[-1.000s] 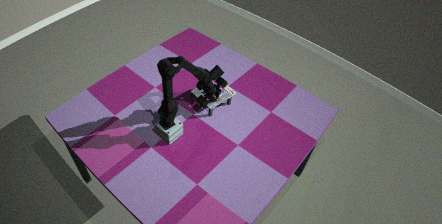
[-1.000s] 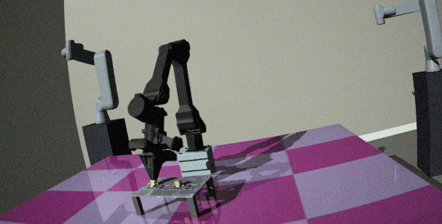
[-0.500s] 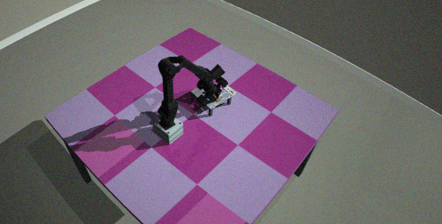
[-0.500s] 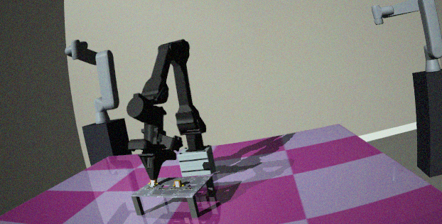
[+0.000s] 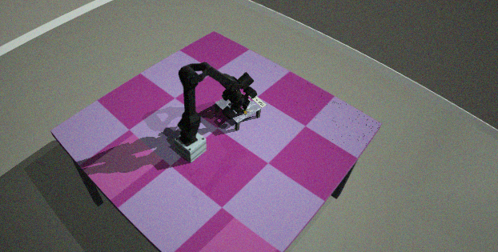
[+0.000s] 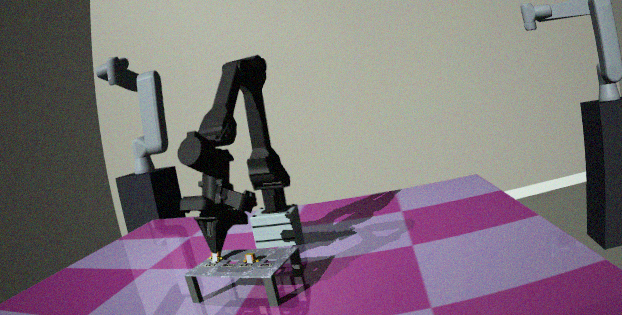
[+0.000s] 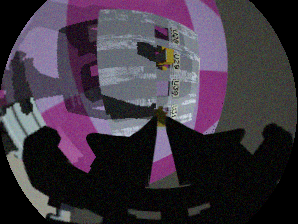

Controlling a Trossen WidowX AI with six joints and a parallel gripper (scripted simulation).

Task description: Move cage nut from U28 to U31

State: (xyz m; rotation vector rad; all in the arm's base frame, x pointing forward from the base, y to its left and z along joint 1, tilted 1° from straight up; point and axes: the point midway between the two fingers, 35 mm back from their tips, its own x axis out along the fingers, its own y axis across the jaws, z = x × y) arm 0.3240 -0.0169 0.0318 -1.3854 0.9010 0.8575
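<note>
- Table (image 5: 268, 188) (image 6: 475, 225) (image 7: 212, 97): flat, square-cornered, magenta and lilac checks.
- Arm (image 5: 190, 104) (image 6: 257, 115): matt black, angular links, bent over the plate from a pale, grooved base block (image 5: 198, 150) (image 6: 270, 231) (image 7: 22, 125).
- Rail plate (image 5: 242, 118) (image 6: 235, 271) (image 7: 125, 45): grey, metallic, streaked with pale scuffs; stands on dark, squared legs. Printed labels run along one edge.
- Gripper (image 5: 245, 110) (image 6: 215, 251) (image 7: 161, 119): black, tapering to narrow tips, pointed down at the plate. Fingers pinch the task nut, close together but kept apart by it.
- Task nut (image 5: 245, 112) (image 6: 215, 258) (image 7: 161, 116): pale body with yellow parts, at the U31 end, left in the exterior view. Cannot tell whether it sits square or whether both wings are open beneath.
- Other nut (image 6: 250, 259) (image 7: 169, 58): yellow and pale, blocky, at U29, to the right of the task nut in the exterior view.
- U28 hole (image 7: 161, 33): square-cut, vacant; table colour shows through.
- Step, judged: seating at U31. Next: press straight down if the wings are not through, check both, then spread the fingers and lift straight off. Sideways drag could cock the nut.
</note>
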